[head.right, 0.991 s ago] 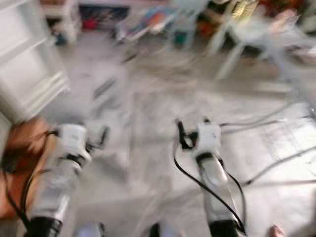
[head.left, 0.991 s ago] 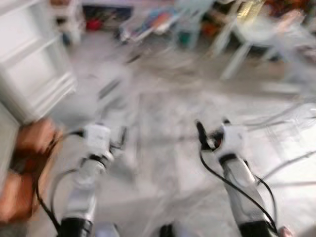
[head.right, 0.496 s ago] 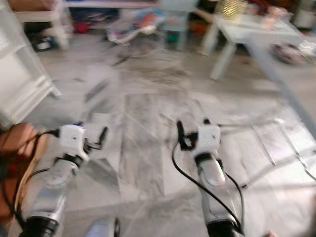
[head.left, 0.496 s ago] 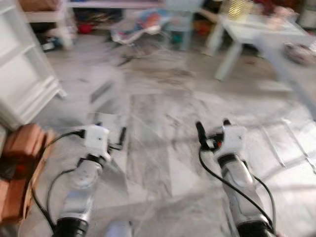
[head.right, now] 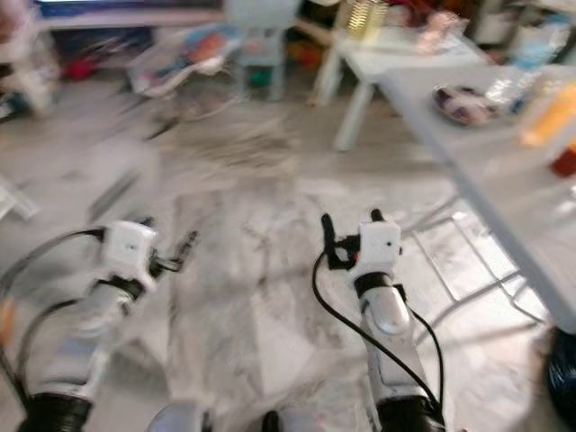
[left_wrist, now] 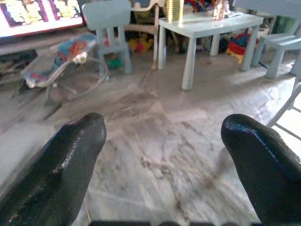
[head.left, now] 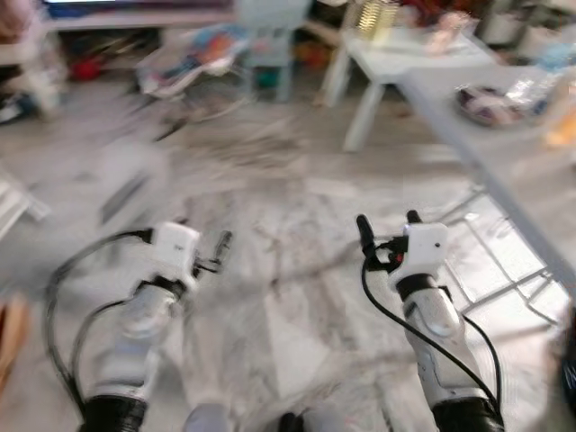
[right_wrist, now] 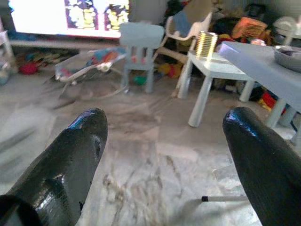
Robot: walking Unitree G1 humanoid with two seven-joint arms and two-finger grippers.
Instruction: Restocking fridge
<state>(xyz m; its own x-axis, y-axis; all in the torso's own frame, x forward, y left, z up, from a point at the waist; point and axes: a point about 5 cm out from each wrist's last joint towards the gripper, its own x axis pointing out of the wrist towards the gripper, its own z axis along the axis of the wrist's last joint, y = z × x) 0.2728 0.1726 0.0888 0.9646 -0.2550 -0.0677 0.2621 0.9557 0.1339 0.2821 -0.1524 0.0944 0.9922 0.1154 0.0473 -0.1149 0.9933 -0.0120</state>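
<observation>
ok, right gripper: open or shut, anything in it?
Open and empty. In the right wrist view the two black fingers stand wide apart, with bare marble floor between them. The right gripper is held out above the floor.

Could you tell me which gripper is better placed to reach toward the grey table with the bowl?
Probably the right gripper: the grey table lies on its side, and it is open and empty. The left gripper is farther.
</observation>
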